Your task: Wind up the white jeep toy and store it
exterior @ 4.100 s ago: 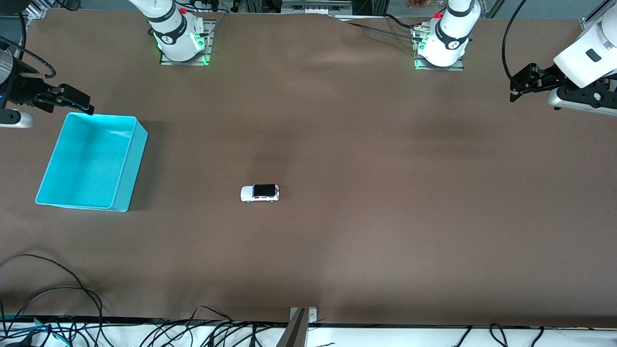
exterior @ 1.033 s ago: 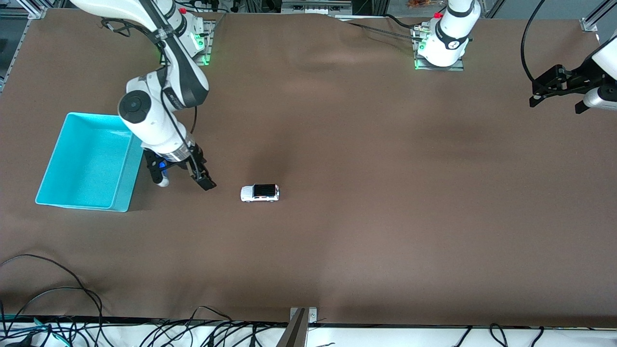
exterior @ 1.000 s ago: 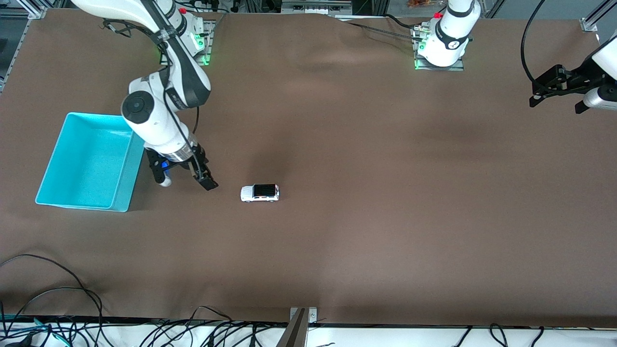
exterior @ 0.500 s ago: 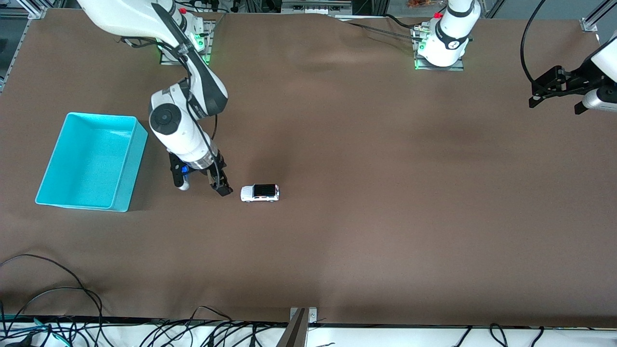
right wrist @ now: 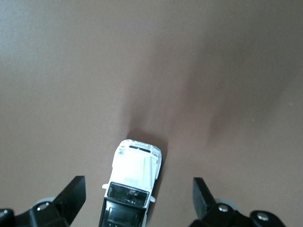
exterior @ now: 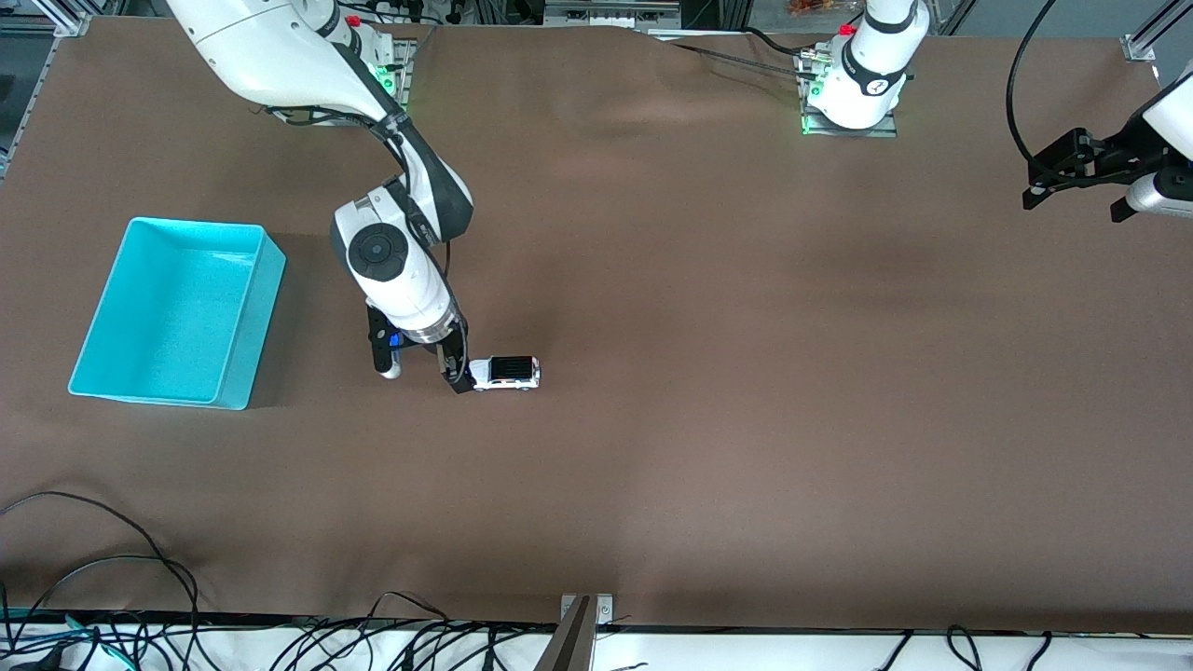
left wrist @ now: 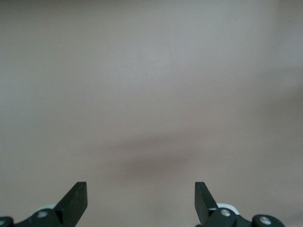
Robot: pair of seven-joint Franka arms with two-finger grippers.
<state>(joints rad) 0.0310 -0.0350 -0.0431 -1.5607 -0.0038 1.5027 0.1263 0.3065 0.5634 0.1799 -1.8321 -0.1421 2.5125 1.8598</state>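
The white jeep toy (exterior: 504, 373) stands on the brown table near its middle, black roof up. My right gripper (exterior: 456, 373) is open and low at the jeep's end that faces the turquoise bin (exterior: 257, 328). In the right wrist view the jeep (right wrist: 135, 182) lies between the two open fingers (right wrist: 72, 194), white hood pointing away, touching neither finger. My left gripper (exterior: 1049, 177) waits open and empty above the left arm's end of the table. The left wrist view shows its gripper (left wrist: 140, 189) over bare table.
The turquoise bin is empty and sits toward the right arm's end of the table. Cables (exterior: 112, 568) trail over the table edge nearest the front camera. A metal bracket (exterior: 585, 610) sits at that edge.
My right arm has swung from beside the bin toward the jeep, and its gripper now reaches the jeep's end. The jeep has not moved and the left arm has moved only slightly.
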